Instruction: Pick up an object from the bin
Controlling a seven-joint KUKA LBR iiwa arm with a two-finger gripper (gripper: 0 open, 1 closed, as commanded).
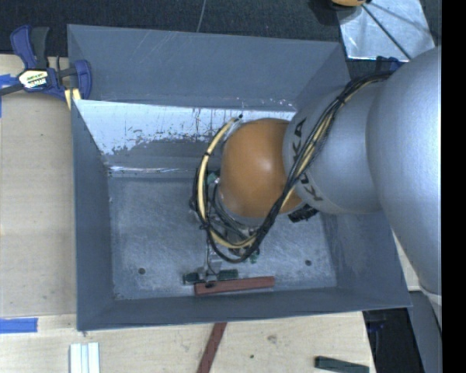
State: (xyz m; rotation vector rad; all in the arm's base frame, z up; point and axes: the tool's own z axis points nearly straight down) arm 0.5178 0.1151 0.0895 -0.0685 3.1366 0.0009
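Reddish-brown flat bar (245,284) (perhaps wood) lies just beside end effector (209,276).

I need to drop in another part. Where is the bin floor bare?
Bare: the bin floor from its left wall to the arm's cables, and the right front corner beyond the reddish-brown bar. Crowded: the middle, under the wrist, down to that bar.
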